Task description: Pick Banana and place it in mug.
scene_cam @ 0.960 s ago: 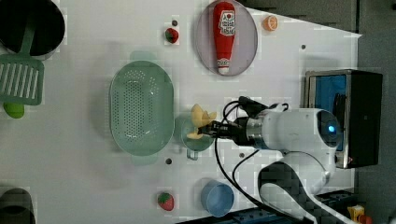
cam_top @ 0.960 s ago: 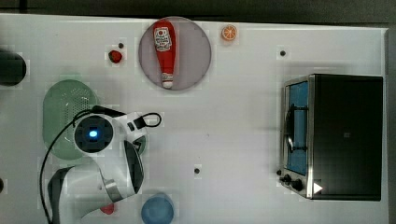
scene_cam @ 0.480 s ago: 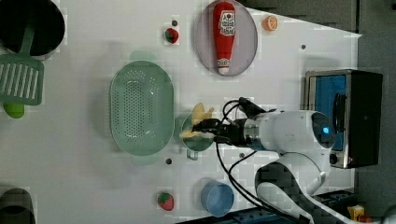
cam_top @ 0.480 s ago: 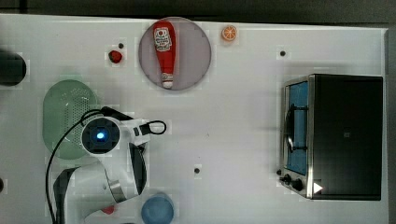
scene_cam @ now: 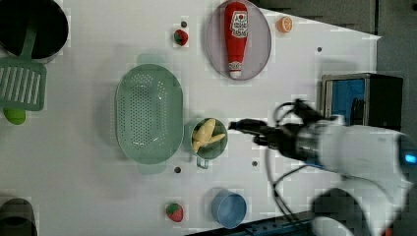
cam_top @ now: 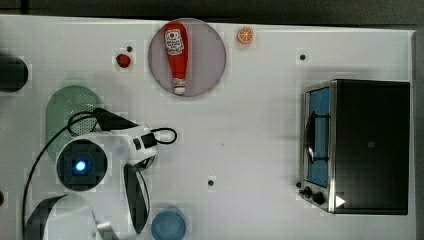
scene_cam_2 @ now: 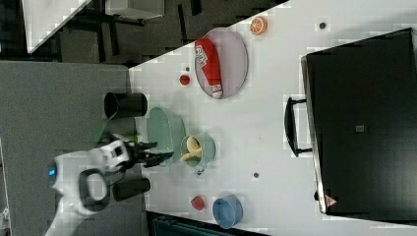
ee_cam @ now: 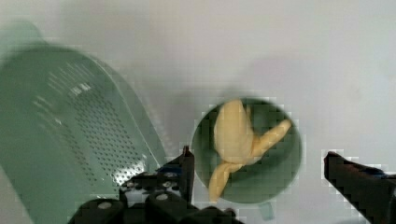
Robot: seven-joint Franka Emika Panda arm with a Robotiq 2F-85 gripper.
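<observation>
**Banana in the mug, gripper spread and empty**

Banana point(scene_cam: 207, 135) lies inside the mug point(scene_cam: 211, 151), its pale yellow pieces leaning against the inner wall and poking slightly above the rim. The wrist view looks down on the same thing: the banana point(ee_cam: 238, 140) sits in the round green mug point(ee_cam: 280, 182), with a thin strip of peel splayed toward the rim. The mug stands upright on the white table point(scene_cam: 295, 64), just beside the perforated green basket point(scene_cam: 147, 113), on the left view's right of it, and the two look to be touching or nearly so.

The gripper point(scene_cam: 238, 125) is to the left view's right of the mug, clear of it, and holds nothing. Its fingers point(ee_cam: 187, 163) stand wide apart in the wrist view, one on each side of the mug, neither one touching the banana. In the right view the gripper point(scene_cam_2: 164, 158) is on the basket side of the mug point(scene_cam_2: 204, 147).

Elsewhere on the table, a ketchup bottle point(scene_cam: 236, 37) lies on a grey plate point(scene_cam: 260, 44), with an orange slice point(scene_cam: 284, 24) near the plate. A blue cup point(scene_cam: 229, 209) stands near the left view's bottom edge, with a strawberry point(scene_cam: 173, 212) close by. A toaster oven point(cam_top: 365, 145) sits at the top view's right.
</observation>
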